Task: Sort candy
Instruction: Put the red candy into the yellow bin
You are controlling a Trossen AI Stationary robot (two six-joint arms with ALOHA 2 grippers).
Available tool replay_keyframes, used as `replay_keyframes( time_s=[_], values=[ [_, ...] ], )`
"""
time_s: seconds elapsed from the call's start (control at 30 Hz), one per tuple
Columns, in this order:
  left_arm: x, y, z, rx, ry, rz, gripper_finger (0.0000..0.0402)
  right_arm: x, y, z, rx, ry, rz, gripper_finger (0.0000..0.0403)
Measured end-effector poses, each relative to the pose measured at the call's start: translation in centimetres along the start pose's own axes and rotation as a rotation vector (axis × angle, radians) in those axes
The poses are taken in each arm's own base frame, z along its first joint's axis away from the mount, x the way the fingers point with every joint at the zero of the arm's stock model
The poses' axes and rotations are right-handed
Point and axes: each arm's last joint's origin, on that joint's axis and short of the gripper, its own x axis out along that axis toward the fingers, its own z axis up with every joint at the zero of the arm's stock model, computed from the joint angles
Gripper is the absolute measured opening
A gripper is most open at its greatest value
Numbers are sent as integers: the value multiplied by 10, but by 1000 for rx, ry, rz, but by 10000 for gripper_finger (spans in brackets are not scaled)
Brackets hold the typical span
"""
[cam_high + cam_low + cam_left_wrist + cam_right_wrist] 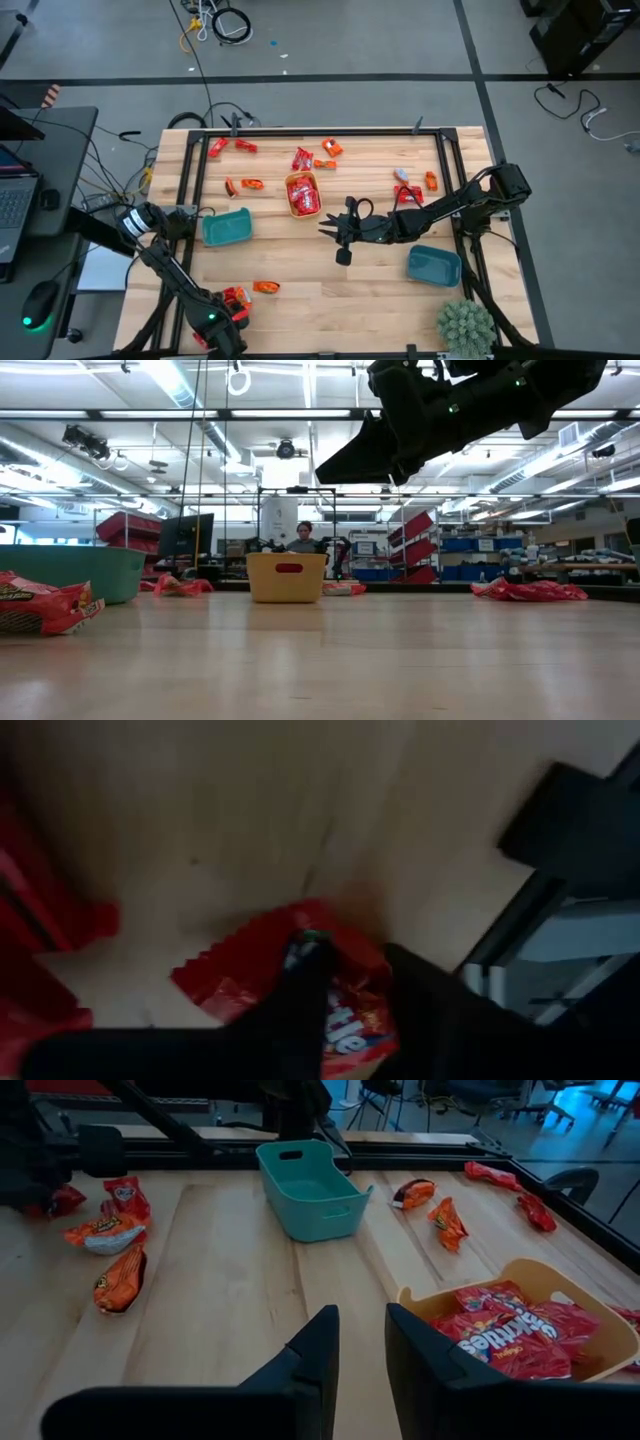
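Observation:
Red and orange candy packets lie scattered on the wooden table, several near the far edge [302, 158] and one orange [265, 287] near the front. The yellow bowl [300, 177] holds red packets [500, 1335]. My left gripper [228, 312] is low at the near-left corner, closing on a red candy [250, 970]. My right gripper [330, 232] hovers above mid-table, just near of the yellow bowl [430, 1295], open with a narrow gap [362, 1342] and holding nothing. My left gripper has a red candy packet between its two fingers [290, 1010], which stand on either side of the packet's printed end [345, 1025]. The fingers come down from above. The packet's crimped far end [215, 970] still lies on the wood.
A teal bowl [227, 228] sits at mid-left and a blue-green bowl [434, 266] at near right. A potted plant [465, 325] stands at the near-right corner. More candies lie right of centre [431, 181]. A dark frame rims the table [320, 131]. A person sits far behind [303, 538].

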Motion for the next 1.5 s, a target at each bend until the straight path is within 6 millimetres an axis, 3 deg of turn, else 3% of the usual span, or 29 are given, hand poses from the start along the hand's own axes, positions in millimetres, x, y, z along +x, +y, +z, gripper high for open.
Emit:
replay_keyframes(
  time_s=[0.1, 0.27, 0.47, 0.67, 0.87, 1.23, 1.37, 1.5],
  values=[
    [-3, 1, -1, 34, 2, 29, 18, 0, 0, 0, 0, 0, 0, 71],
    [-19, 3, -2, 103, -20, 213, 6, 0, 0, 0, -2, 0, 0, 72],
    [-64, 7, 8, 140, -60, 297, 1, 0, 0, 1, -7, -3, 0, 67],
    [-121, 23, 22, 157, -264, 278, 1, -12, 4, 10, -15, -28, -31, 68],
    [-173, 62, 45, 205, -485, 352, 0, -26, 2, 17, -52, 4, -138, 63],
    [-228, 139, 134, 406, -705, 544, 0, -29, -7, 10, -26, 92, -218, 61],
    [-239, 169, 155, 417, -755, 545, 0, -30, -10, 5, -22, 133, -280, 56],
    [-237, 200, 170, 391, -781, 475, 0, -31, -11, -1, 4, 175, -302, 54]
  ],
)
